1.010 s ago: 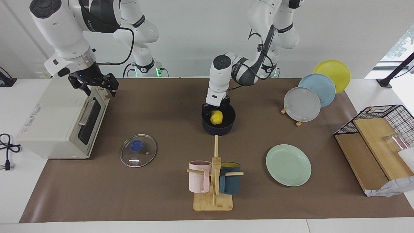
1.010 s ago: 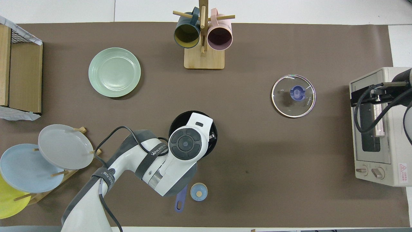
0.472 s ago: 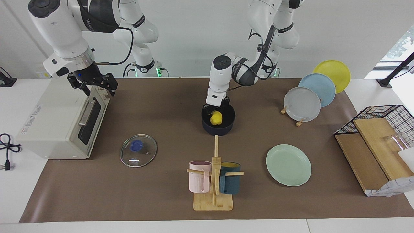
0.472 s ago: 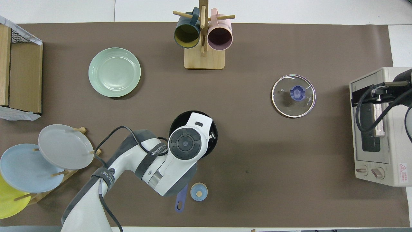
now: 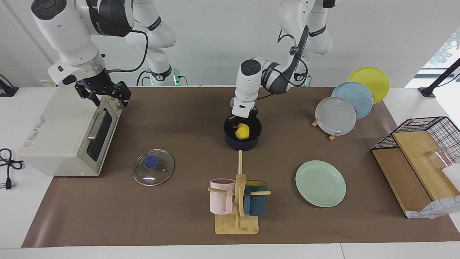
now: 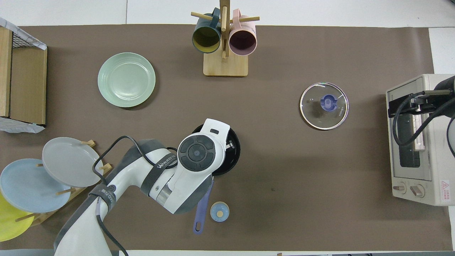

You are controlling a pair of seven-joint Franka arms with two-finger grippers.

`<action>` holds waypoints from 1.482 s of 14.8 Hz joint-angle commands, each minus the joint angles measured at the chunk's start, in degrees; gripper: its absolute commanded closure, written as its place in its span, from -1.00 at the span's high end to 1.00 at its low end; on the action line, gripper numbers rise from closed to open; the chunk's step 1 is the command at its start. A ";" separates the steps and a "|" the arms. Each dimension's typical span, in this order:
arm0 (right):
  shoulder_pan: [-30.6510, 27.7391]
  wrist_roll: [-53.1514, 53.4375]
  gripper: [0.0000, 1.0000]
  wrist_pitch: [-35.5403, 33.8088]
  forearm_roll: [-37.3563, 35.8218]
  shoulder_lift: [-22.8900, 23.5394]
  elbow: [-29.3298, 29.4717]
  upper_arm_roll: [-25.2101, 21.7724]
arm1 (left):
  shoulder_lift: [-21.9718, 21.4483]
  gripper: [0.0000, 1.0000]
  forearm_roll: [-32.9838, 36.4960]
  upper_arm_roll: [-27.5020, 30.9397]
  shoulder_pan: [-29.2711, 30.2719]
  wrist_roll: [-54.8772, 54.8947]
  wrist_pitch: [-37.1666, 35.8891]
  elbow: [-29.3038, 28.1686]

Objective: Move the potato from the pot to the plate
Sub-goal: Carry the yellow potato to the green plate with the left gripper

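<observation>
The yellow potato (image 5: pixel 242 132) sits in the mouth of the dark navy pot (image 5: pixel 243 142) at the middle of the table. My left gripper (image 5: pixel 243 126) reaches down into the pot and is shut on the potato. In the overhead view the left wrist covers the potato and most of the pot (image 6: pixel 233 156); the pot's blue handle (image 6: pixel 203 209) points toward the robots. The mint-green plate (image 5: pixel 320 183) lies bare, farther from the robots than the pot, toward the left arm's end; it also shows in the overhead view (image 6: pixel 126 79). My right gripper (image 5: pixel 105 97) waits open over the toaster oven.
A glass lid (image 5: pixel 153 167) and a mug rack (image 5: pixel 237 201) lie farther from the robots than the pot. A toaster oven (image 5: pixel 68 133) stands at the right arm's end. A rack of grey, blue and yellow plates (image 5: pixel 336 116) and a wire basket (image 5: pixel 427 126) stand at the left arm's end.
My left wrist has risen slightly and shifted toward the left arm's end, and the potato has shifted with it inside the pot. The right arm has barely moved.
</observation>
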 commanded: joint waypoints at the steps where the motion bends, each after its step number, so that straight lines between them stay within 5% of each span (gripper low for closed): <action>1: -0.67 0.26 1.00 -0.16 1.12 -0.13 -0.13 0.20 | -3.11 -1.00 -2.85 0.04 2.88 6.29 -7.50 3.68; 5: -0.67 0.26 1.00 -0.16 1.12 -0.13 -0.13 0.20 | -2.59 -1.00 -5.75 0.12 9.37 16.76 -19.72 12.90; 12: -0.67 0.26 1.00 -0.16 1.12 -0.13 -0.13 0.20 | -0.13 -1.00 -5.50 0.30 21.77 35.81 -22.91 18.03; 22: -0.67 0.26 1.00 -0.16 1.12 -0.05 -0.13 0.20 | 17.34 -1.00 0.28 0.39 32.06 51.67 -17.38 28.82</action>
